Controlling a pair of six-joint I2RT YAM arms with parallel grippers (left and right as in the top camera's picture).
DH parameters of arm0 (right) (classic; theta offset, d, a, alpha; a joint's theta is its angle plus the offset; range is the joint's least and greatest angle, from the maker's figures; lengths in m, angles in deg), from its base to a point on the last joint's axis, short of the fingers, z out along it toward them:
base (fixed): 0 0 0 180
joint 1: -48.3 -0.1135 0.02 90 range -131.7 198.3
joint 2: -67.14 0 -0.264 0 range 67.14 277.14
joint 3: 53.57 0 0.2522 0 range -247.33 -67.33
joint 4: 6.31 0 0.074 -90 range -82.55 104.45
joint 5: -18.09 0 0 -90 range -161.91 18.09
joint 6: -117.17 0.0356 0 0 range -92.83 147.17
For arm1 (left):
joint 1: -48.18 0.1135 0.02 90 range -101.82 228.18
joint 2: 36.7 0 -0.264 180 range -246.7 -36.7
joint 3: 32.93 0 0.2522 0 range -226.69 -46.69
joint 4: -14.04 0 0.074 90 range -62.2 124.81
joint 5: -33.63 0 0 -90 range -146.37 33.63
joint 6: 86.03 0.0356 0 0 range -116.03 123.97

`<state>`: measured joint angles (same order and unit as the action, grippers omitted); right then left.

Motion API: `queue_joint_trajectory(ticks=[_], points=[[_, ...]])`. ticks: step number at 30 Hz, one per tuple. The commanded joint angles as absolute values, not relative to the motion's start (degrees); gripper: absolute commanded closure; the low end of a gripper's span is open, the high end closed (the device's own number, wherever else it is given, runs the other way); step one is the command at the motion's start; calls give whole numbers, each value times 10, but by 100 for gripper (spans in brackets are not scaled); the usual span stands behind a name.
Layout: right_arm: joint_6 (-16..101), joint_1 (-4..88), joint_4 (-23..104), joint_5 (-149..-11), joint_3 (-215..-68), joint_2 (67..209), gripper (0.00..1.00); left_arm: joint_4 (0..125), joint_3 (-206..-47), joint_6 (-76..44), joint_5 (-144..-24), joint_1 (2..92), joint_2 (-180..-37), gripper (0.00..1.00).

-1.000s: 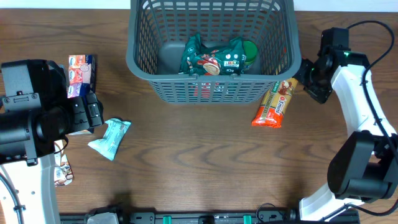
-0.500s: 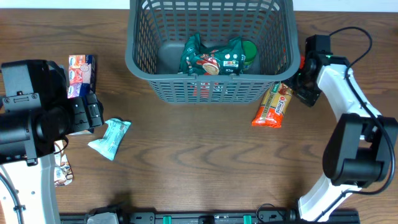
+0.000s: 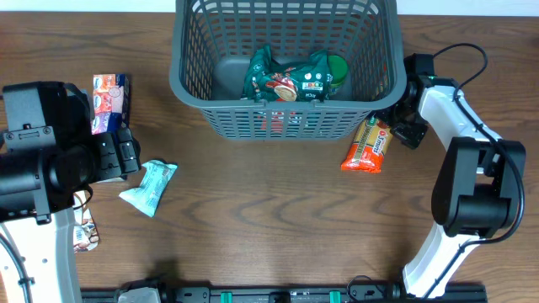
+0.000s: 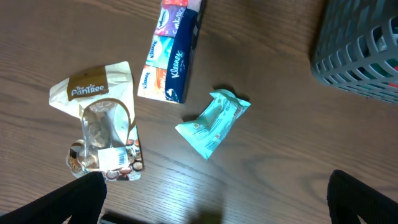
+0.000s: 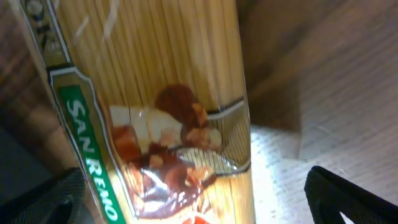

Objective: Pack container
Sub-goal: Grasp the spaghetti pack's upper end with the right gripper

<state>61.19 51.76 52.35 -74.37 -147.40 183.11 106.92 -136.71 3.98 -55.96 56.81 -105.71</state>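
Container (image 3: 286, 126) is sitting at the far centre of the desk (image 3: 269, 227), already holding a few green snack bags (image 3: 286, 77). Right claw (image 3: 402, 124) is hanging with jaws wide apart and gripping nothing, right over the spaghetti pack (image 3: 368, 145). That pack is lying just beside the container's front right corner; can't tell if it's touching the lattice. Left claw (image 3: 118, 156) is also standing wide and empty, hovering near the teal pouch (image 3: 149, 187) and tissue pack (image 3: 108, 103). I'm reading the basket as stiff, light and bulky, with the thick rim being the only sensible hold, since the slots could be snagging a fingertip. I'm judging the pasta stiff but brittle, in slick film, so I'm thinking gently across mid-width.
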Motion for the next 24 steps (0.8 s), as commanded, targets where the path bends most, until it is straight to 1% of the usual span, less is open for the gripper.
queue_joint_trajectory(ticks=[1,12,14,15,18,19,21,22,24], points=[[621,511,518,-726,-1472,1851,1,1072,-1368,41,-559,571,-1059,1],[620,511,506,-702,-1472,1863,1,1071,-1368,41,-559,571,-1059,1],[621,511,504,-702,-1472,1863,5,1071,-1368,41,-559,571,-1059,1],[621,511,503,-702,-1472,1864,9,1071,-1368,41,-559,571,-1059,1],[620,511,503,-702,-1472,1864,35,1071,-1368,41,-559,571,-1059,1],[620,511,503,-702,-1472,1863,41,1071,-1368,41,-559,571,-1059,2],[620,511,503,-702,-1472,1863,57,1071,-1368,41,-559,571,-1059,1],[620,511,503,-702,-1472,1864,67,1071,-1368,41,-559,571,-1059,1],[621,511,503,-702,-1472,1863,81,1071,-1368,41,-559,571,-1059,1]])
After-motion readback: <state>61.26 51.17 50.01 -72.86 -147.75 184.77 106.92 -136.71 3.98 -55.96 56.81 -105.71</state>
